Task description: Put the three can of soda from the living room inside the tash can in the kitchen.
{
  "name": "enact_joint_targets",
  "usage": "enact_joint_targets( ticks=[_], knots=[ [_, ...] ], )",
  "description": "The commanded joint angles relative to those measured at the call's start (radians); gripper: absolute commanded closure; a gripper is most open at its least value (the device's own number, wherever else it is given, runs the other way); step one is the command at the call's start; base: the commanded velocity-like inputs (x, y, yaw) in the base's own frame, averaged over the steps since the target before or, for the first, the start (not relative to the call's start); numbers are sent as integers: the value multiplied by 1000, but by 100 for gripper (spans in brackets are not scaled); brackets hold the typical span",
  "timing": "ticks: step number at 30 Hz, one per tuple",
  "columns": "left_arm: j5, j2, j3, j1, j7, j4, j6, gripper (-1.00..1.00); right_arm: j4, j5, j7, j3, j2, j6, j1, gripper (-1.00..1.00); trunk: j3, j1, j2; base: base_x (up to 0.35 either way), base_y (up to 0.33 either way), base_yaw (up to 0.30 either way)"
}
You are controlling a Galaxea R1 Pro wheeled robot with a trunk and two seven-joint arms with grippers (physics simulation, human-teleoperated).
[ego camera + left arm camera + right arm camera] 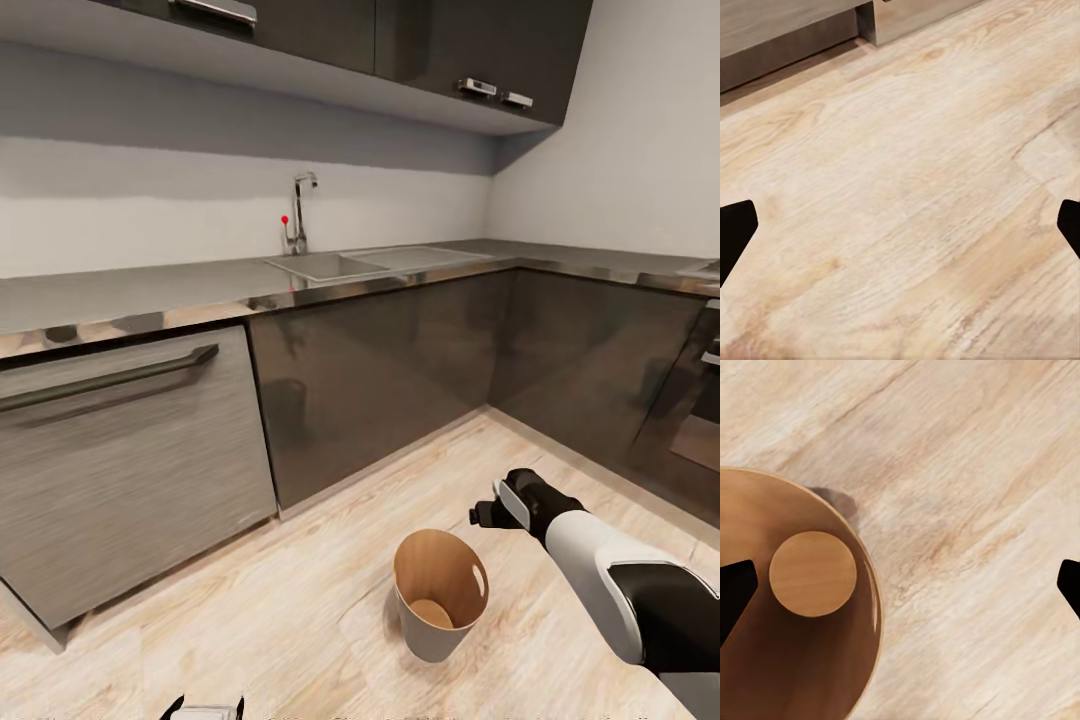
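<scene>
While both the left gripper (900,225) and right gripper (900,577) are held spread and empty, the trash can (440,592) is seen standing upright on the kitchen floor (300,600), judged light, stiff, easily tipped, best gripped at its rim.

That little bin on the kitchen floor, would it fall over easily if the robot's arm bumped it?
Probably yes. The bin tapers to a narrow base, so a knock near its rim would likely tip it. It looks empty inside, so it is probably light and might slide on the smooth wood floor. Once on its side, its round wall could roll.
</scene>
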Motion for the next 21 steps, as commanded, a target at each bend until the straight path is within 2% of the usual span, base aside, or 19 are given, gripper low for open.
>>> enact_joint_targets(
  ticks=[1,21],
  knots=[
    [0,0,0,0,0,0,0,-100,0,0,0,1,2,0,0,-100,-4,0,0,0,0,0],
    [0,0,0,0,0,0,0,-100,0,0,0,22,13,-2,8,-100,-81,9,-5,0,0,0]
  ],
)
